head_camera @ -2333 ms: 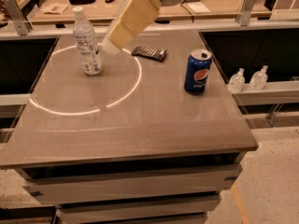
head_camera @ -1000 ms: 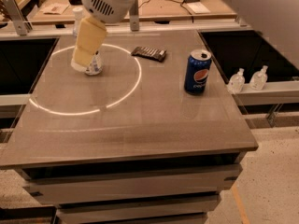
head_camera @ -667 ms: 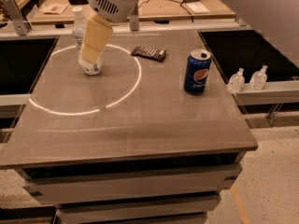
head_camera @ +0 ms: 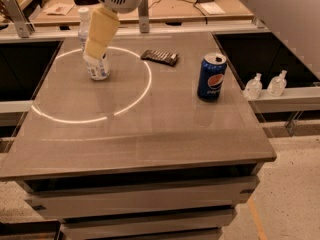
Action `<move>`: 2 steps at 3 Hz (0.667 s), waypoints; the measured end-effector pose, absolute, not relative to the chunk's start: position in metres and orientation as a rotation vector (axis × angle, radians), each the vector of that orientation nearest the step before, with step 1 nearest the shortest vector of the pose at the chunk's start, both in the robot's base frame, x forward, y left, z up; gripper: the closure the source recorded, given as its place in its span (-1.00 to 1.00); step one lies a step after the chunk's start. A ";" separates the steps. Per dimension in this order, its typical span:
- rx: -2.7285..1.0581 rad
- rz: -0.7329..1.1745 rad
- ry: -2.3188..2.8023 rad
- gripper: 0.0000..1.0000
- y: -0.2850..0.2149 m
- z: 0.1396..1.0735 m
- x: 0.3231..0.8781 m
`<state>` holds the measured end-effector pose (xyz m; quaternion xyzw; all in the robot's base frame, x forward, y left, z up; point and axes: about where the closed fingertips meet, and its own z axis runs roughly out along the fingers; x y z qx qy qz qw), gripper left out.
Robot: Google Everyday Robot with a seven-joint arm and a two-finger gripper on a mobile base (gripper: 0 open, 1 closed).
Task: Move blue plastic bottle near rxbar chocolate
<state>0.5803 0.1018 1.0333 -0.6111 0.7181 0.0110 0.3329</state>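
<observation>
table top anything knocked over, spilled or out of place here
Nothing stands out. The blue plastic bottle stands upright at the rear left of the table, with the gripper down in front of it. The rxbar chocolate lies flat, the Pepsi can is upright, and no spill shows.

Dim, warm light lies over my counter [head_camera: 150,134]. A thin bright ring glares on its top, the blue plastic bottle [head_camera: 99,69] inside it, my pale hand [head_camera: 94,51] against the bottle. The bottle's shadow is faint.
</observation>
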 end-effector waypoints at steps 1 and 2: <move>-1.501 0.041 1.986 -1.00 0.091 1.039 0.607; -1.292 0.014 2.072 -1.00 0.075 1.050 0.618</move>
